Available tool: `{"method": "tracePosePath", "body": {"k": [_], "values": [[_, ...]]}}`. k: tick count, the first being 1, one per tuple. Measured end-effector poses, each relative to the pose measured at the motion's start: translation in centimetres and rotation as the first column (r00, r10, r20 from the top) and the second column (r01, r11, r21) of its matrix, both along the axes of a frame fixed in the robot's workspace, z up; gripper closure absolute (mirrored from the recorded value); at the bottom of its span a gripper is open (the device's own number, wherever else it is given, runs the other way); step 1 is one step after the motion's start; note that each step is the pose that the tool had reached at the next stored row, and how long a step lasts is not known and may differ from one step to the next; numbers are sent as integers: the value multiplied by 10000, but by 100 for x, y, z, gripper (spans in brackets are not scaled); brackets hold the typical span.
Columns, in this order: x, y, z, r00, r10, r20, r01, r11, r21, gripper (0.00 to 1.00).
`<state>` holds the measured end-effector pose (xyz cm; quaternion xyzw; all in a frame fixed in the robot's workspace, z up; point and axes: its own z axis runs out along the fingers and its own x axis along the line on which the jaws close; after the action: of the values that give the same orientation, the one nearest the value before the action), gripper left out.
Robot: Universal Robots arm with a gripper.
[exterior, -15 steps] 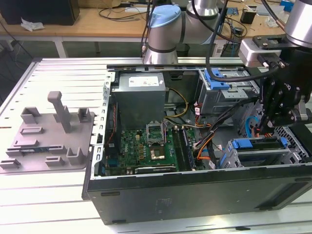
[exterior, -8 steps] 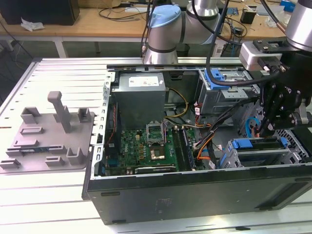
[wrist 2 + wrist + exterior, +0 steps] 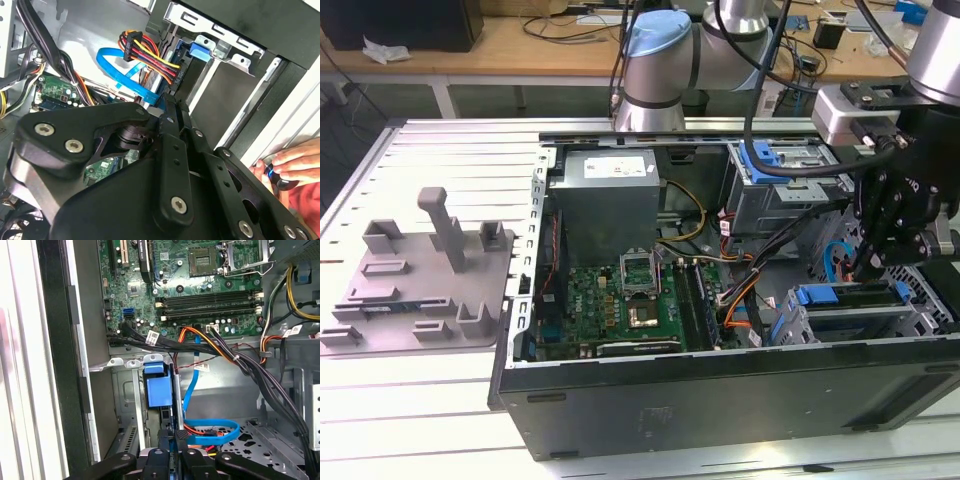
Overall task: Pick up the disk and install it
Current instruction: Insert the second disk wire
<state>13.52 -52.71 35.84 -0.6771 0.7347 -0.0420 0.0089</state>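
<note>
The disk [image 3: 850, 297] stands on edge in the drive cage at the case's corner on the exterior view's right. Its bright blue carrier [image 3: 159, 390] faces the first wrist view. The carrier's blue tab [image 3: 200, 50] also shows at the silver cage in the second wrist view. My black gripper [image 3: 868, 268] hangs right over it. In the first wrist view the gripper [image 3: 175, 436] has its two fingers drawn close together on the disk's thin dark edge. The gripper [image 3: 172, 107] points into the cage in the second wrist view. Most of the drive's body is hidden in the cage.
The open case holds a green motherboard [image 3: 620, 300], a grey power-supply box [image 3: 605, 200] and another blue carrier [image 3: 770, 160] in the far bay. Black, orange and blue cables [image 3: 210, 432] crowd beside the cage. A person's hand [image 3: 295, 165] rests outside the case wall. A grey fixture plate [image 3: 420, 280] lies on the exterior view's left.
</note>
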Motion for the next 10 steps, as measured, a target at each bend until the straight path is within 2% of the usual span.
{"method": "tracePosePath", "body": {"k": [10], "values": [[6,-1,-33,10000,0,0,0,10000,2,84]]}}
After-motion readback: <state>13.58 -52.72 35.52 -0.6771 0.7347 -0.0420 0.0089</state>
